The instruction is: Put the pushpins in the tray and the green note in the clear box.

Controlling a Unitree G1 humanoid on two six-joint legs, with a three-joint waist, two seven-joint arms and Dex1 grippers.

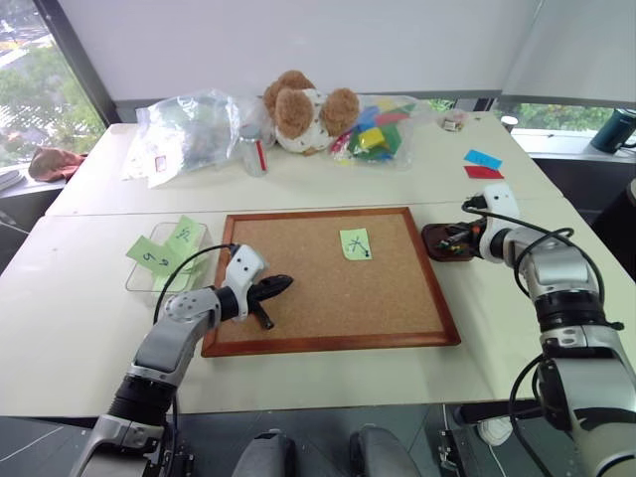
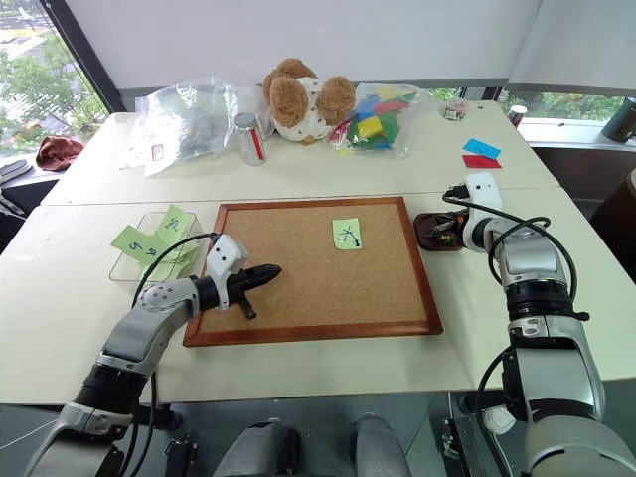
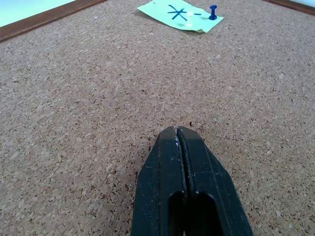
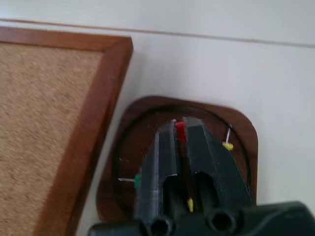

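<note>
Fingers of R gripper [image 4: 181,129] are sitting slightly parted over tray [image 4: 244,132], red pushpin [image 4: 180,131] between tips; L gripper [image 3: 183,135] is hovering pressed together over corkboard [image 3: 98,98].

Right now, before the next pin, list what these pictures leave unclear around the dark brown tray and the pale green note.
- Red pushpin: right wrist view; between the right gripper fingers, held or released unclear.
- Dark brown tray: its floor partly hidden by those fingers; pin count uncertain.
- Pale green X-scribbled note: left wrist view; besides the blue pushpin, a faint pale pin is too small to confirm.
</note>
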